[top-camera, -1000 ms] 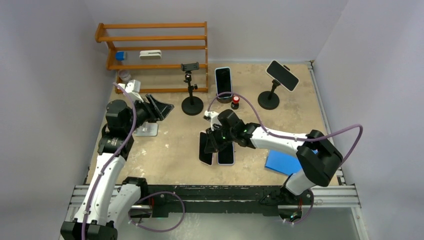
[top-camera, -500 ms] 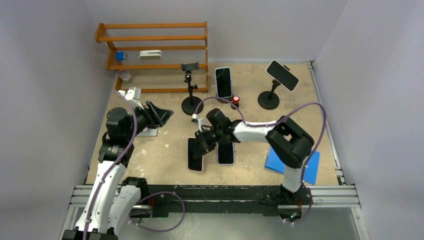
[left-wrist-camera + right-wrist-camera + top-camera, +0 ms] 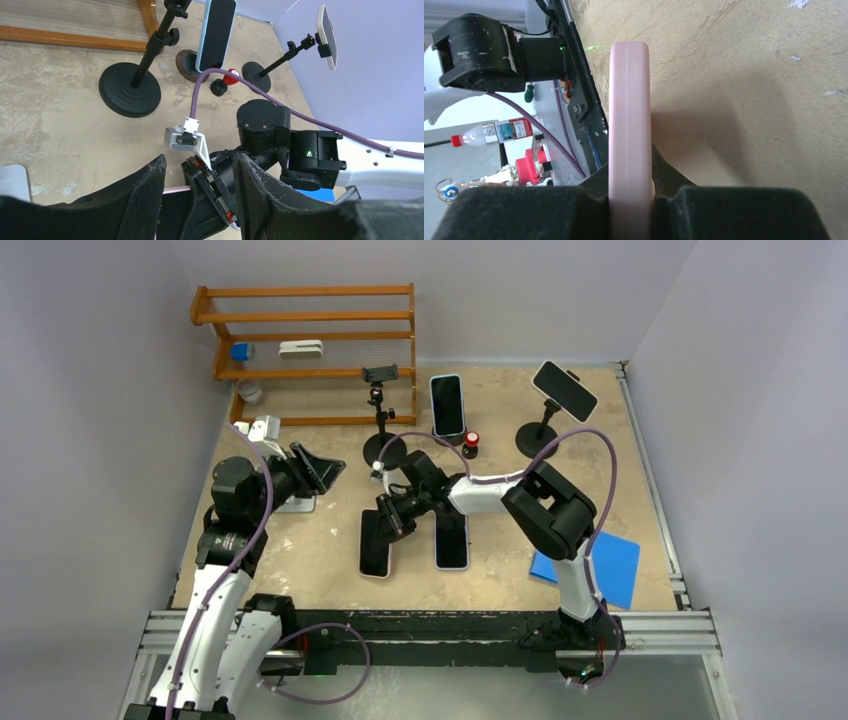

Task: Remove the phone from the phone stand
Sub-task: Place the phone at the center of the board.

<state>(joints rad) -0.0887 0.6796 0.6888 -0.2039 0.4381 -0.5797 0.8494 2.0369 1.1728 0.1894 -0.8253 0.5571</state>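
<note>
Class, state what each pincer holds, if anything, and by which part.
The right pincer clamps the pink-cased phone across its front and back, near one end. The left pincer stands open, holding nothing.

Nothing legible anywhere — the label on the bottle (image 3: 494,133) is too small.

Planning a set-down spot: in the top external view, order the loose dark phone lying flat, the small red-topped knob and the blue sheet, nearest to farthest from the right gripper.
From the right gripper, clamped on the pink-cased phone:
1. the dark phone lying flat, just to its right on the table.
2. the small red-topped knob, farther back among the stands.
3. the blue sheet, near the table's right edge.
</note>
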